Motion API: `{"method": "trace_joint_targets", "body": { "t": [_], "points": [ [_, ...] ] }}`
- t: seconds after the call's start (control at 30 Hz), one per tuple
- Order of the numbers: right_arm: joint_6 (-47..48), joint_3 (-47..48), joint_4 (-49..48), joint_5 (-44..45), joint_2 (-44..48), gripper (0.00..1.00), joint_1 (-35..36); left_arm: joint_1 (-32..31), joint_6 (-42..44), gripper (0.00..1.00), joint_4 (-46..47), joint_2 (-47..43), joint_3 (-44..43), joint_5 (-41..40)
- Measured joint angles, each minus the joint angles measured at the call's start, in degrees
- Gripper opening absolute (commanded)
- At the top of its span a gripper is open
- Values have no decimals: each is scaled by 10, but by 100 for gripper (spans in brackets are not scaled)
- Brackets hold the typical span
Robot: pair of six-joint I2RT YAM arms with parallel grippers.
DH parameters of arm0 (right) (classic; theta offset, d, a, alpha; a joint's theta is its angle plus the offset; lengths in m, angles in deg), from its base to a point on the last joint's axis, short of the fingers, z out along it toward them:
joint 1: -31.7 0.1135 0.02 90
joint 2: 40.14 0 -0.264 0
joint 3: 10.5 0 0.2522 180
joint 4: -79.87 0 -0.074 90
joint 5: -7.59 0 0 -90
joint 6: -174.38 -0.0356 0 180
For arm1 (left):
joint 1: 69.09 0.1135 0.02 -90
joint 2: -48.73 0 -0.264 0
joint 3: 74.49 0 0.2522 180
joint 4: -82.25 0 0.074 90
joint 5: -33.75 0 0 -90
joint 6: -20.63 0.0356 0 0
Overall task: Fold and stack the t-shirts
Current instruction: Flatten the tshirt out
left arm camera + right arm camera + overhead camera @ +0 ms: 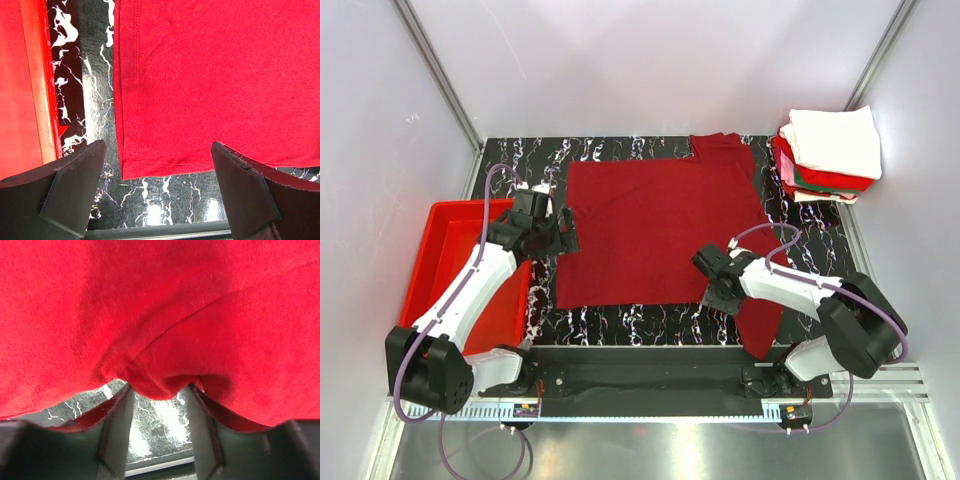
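Spread t-shirt [660, 225] central on table [520, 160], tray [430, 260] at its left, folded stack [828, 155] far right

We lose the right gripper's [160, 390] fingertips under a bunched fold of the dark maroon-red cotton t-shirt [160, 305], so we cannot tell whether they pinch it. From above, the white folded t-shirt [835, 140] covers the far-right stack [820, 185]; lower ones show only thin edges. The left arm [470, 290] hides part of the rigid bright red plastic tray [435, 245].

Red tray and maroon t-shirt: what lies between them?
A bare strip of black marbled tabletop, seen in the left wrist view.
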Motion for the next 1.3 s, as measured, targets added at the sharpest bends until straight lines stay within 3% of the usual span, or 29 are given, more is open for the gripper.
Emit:
{"method": "trace_joint_targets", "body": {
  "t": [0.07, 0.1, 0.2, 0.53, 0.57, 0.6, 0.63, 0.67, 0.7, 0.8, 0.87, 1.13, 1.3],
  "points": [
    [11, 0, -5, -3, 0, 34, -6, 0, 0, 93, 0, -1, 0, 0],
    [14, 0, -8, -4, -1, 20, -8, 0, 0, 93, 0, -2, 0, 0],
    [27, 2, -17, -11, -3, 0, -10, 0, 0, 93, 0, -2, 0, 0],
    [92, 118, 117, -98, 45, 0, -11, 0, 1, 93, -1, -2, 0, 0],
    [105, 137, 125, -121, 55, 6, -12, 0, 1, 93, -1, -2, 0, 0],
    [116, 151, 126, -145, 63, 26, -13, 0, 2, 93, -1, -2, 0, 0],
    [124, 159, 124, -169, 67, 72, -16, 0, 2, 93, -1, -2, 0, 0],
    [130, 161, 123, -184, 68, 84, -19, 0, 2, 93, -1, -2, 0, 0],
    [137, 160, 124, -198, 65, 89, -23, 0, 2, 93, -1, -2, 0, 0],
    [144, 145, 124, -209, 42, 89, -29, 0, 2, 93, -2, -2, 0, 0],
    [138, 124, 124, -207, 34, 83, -29, 0, 2, 93, -2, -2, 0, 0],
    [94, 82, 121, -191, 71, 79, 18, 0, 2, 93, -2, -2, 0, 0],
    [72, 76, 72, -189, 5, 76, 68, 0, 2, 93, -2, -2, 0, 0]
  ]
}}
